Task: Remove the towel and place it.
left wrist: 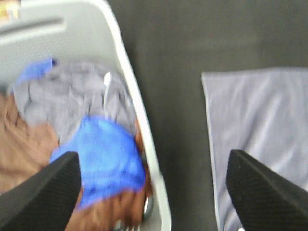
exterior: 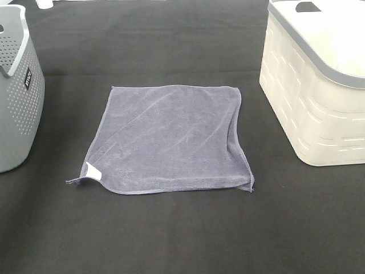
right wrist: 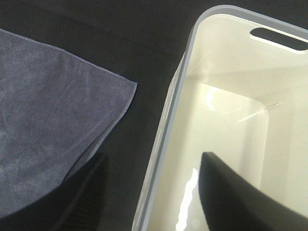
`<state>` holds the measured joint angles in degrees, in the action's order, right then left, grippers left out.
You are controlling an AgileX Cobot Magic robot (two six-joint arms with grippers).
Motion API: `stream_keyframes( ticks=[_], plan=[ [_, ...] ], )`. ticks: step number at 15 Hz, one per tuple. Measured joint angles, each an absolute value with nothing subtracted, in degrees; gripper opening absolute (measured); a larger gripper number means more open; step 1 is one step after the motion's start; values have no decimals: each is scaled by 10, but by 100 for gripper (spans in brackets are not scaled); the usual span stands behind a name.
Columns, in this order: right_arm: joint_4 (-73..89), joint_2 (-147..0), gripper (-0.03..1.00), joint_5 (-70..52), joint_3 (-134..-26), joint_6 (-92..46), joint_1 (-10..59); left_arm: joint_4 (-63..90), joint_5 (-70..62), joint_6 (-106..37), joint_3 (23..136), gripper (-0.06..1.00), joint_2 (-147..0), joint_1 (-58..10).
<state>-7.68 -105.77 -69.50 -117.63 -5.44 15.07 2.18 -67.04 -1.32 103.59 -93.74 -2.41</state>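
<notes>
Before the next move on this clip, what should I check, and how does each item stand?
1. Towel lies flat and spread on the table, nothing on it: ok.
2. White tag corner visible at the near left: ok.
3. Left gripper open, fingers apart, holding nothing: ok.
4. Right gripper open and empty: ok.
5. Cream basket on the right appears empty inside in the right wrist view: ok.
6. Grey basket on the left already holds other cloths; whether there is room for more: cannot tell.
</notes>
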Motion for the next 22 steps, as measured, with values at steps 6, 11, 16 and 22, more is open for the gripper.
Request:
stream_keyframes(
  ticks=[6, 11, 16, 22],
  plan=[
    [-84, -986, 77, -699, -1176, 17, 151, 0, -696, 25, 1034, 77, -912, -24],
    [-78, -908, 77, -699, -1157, 47, 151, -8, -697, 44, 973, 77, -831, -24],
    [-78, -827, 77, -700, -985, 40, 151, -12, -697, 47, 862, 77, -703, -24],
    [-68, -741, 77, -670, -755, 36, 151, -13, -697, 47, 686, 77, -564, -24]
  ],
)
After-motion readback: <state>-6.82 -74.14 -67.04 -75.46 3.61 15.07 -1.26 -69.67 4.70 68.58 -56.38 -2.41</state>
